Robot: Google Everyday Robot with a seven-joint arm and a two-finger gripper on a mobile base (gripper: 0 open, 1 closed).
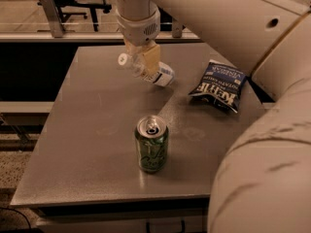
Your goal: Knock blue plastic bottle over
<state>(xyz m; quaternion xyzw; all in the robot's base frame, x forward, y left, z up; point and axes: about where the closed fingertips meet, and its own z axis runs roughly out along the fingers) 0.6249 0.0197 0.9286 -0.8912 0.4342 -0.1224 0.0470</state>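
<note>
From the one camera view, the gripper (pixel 145 66) hangs over the far half of the table (pixel 87 130), at about 12 o'clock from the green soda can (pixel 152 144). The blue plastic bottle (pixel 163 75) sits right at the gripper, not apart from it. It is far from upright. Its long axis runs slantwise, with the white cap (pixel 123 59) out toward 10 o'clock and the labelled body toward 4 o'clock. I cannot tell whether the gripper is clasping the bottle or only pressed against it. I also cannot tell whether the body rests on the tabletop. The chip bag (pixel 217 86) lies at 3 o'clock from the bottle, well apart. I would judge that tipping toward 4 o'clock would finish it.
</note>
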